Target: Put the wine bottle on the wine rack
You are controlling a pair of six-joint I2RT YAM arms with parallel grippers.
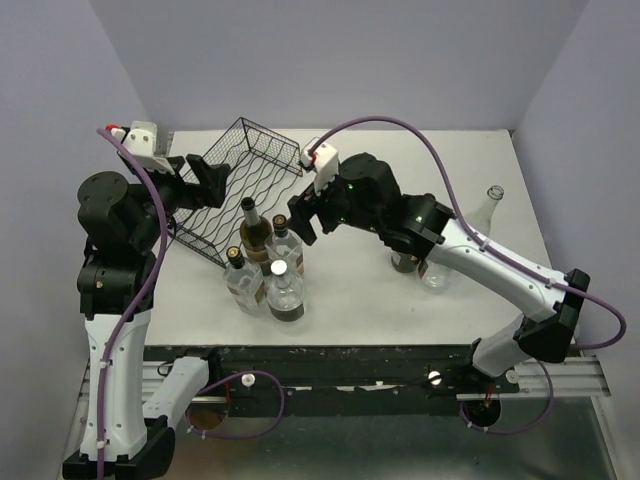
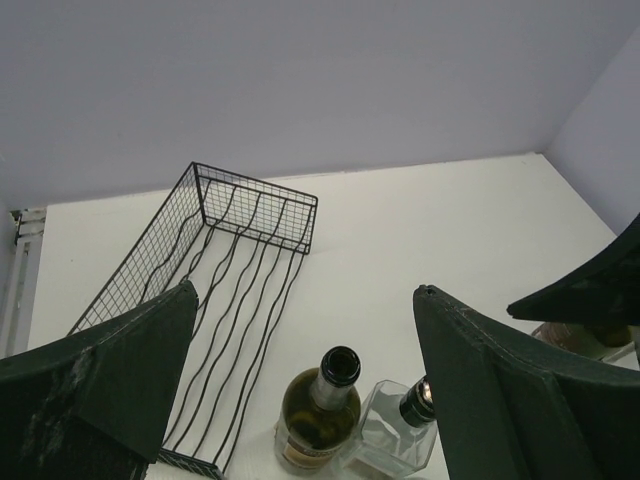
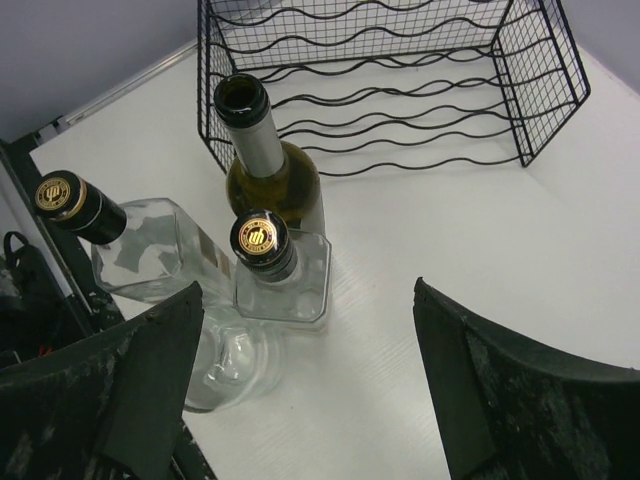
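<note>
right gripper point(image 1: 305, 222) hangs spread and empty near the wine bottle point(image 1: 255, 232), left gripper point(image 1: 205, 183) spread by the wine rack point(image 1: 245, 170).

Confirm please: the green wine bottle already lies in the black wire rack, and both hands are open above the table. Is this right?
Not quite. The green wine bottle does not lie in the black wire rack; it stands upright on the table, just in front of the rack. The right wrist view shows this. The rest is right: the left hand and the right hand are both open above the table.
</note>
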